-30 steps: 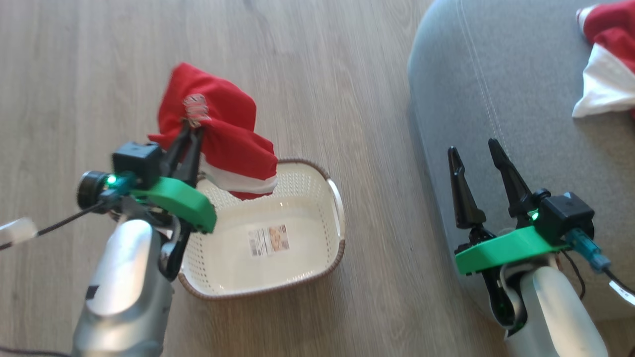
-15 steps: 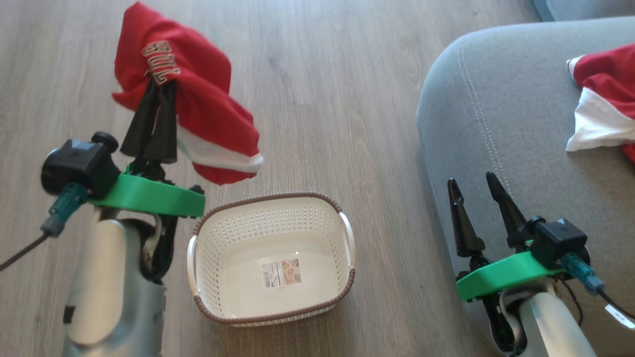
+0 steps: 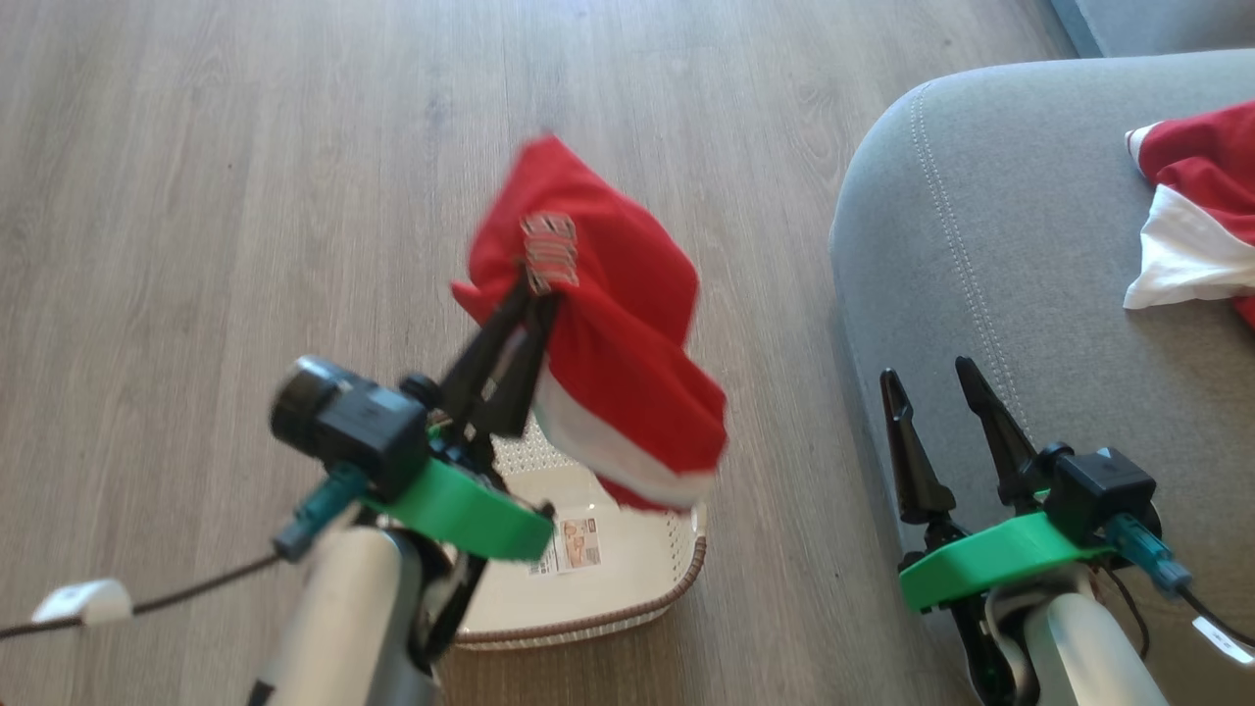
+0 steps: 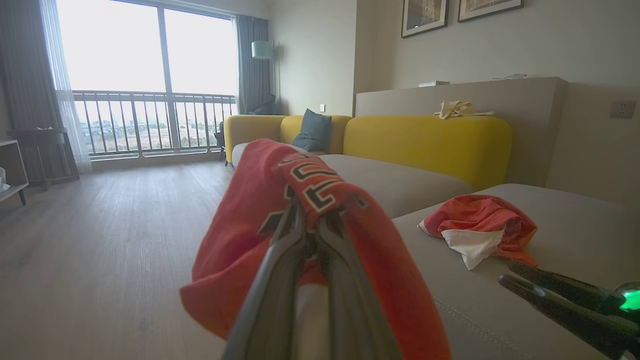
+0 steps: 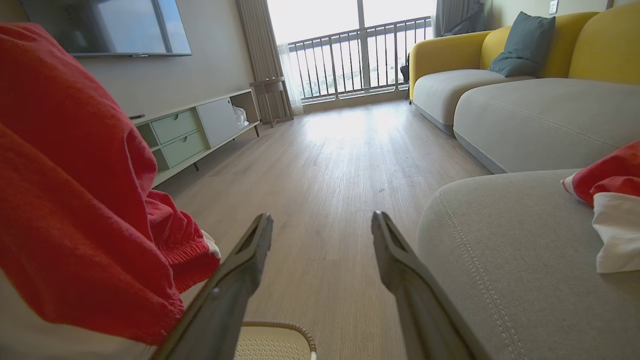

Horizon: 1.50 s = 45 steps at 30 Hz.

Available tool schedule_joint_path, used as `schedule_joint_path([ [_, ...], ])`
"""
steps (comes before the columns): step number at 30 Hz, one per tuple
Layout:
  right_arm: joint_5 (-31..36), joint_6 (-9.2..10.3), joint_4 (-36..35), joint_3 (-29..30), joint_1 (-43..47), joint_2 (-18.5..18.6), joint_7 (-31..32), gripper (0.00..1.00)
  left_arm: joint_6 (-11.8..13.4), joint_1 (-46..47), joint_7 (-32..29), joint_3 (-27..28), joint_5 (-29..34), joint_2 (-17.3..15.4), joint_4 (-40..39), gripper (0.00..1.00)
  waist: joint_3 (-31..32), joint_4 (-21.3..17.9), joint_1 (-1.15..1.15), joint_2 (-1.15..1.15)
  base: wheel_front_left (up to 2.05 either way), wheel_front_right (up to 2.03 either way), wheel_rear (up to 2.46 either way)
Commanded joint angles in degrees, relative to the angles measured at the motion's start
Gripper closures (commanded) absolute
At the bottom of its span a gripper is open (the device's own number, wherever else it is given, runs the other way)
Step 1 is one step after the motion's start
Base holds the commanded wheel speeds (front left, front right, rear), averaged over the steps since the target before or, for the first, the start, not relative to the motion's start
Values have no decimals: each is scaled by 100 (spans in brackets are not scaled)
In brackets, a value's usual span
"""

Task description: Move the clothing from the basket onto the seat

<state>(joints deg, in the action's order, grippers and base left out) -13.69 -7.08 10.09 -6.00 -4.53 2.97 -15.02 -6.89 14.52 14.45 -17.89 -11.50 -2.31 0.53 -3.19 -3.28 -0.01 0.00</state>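
The left gripper [image 3: 532,294] is clenched on the red jersey [image 3: 618,333], its two fingers pinching the fabric right at the printed lettering. The cloth drapes off the fingertips, and its white-trimmed hem hangs lower on the gripper's right. Beneath the gripper and the hanging jersey, the basket [image 3: 588,628] sits on the wooden floor [image 3: 245,196], a label [image 3: 578,546] showing inside it. Well off to the right, the right gripper [image 3: 927,378] stands released, jaws wide and empty, at the rounded corner of the seat [image 3: 980,216]. Beyond it, the other red garment [image 3: 1196,216] lies on the seat.
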Motion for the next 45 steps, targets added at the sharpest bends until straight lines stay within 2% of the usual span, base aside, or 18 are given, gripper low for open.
schedule_joint_path([
  [1,-51,-41,-210,-138,-74,-9,2,0,0,119,54,122,20,-57,-184,100,0,-6,1,0,0,0,0],
  [9,-104,-41,-203,-123,-67,-9,2,0,44,5,54,-196,-64,-57,-245,100,10,-22,1,0,0,0,0],
  [16,-109,-41,-204,-150,-79,-9,2,0,90,23,54,-171,9,-57,-244,100,30,-33,1,0,0,0,0],
  [20,-73,-41,-286,-421,-84,-4,2,0,97,30,54,-146,4,-57,-241,100,22,-18,1,0,0,0,0],
  [23,-178,-41,-394,-960,-111,222,2,0,99,45,55,-131,2,-57,-237,100,8,-13,1,0,0,0,0],
  [28,-483,-41,-739,-1912,-241,874,2,0,98,82,55,-98,28,-57,-225,100,-47,-30,1,0,0,0,0],
  [34,-462,-41,-1101,-2567,-433,1451,2,0,84,123,55,-96,61,-57,-182,100,-97,-16,1,0,0,0,0],
  [39,-391,-41,-1148,-2769,-571,1558,2,0,68,123,55,-202,87,-57,-154,100,-88,26,1,0,0,0,0],
  [45,-357,-41,-972,-3000,-795,1511,2,0,45,150,55,-479,76,-57,-158,100,-72,111,1,0,0,0,0],
])
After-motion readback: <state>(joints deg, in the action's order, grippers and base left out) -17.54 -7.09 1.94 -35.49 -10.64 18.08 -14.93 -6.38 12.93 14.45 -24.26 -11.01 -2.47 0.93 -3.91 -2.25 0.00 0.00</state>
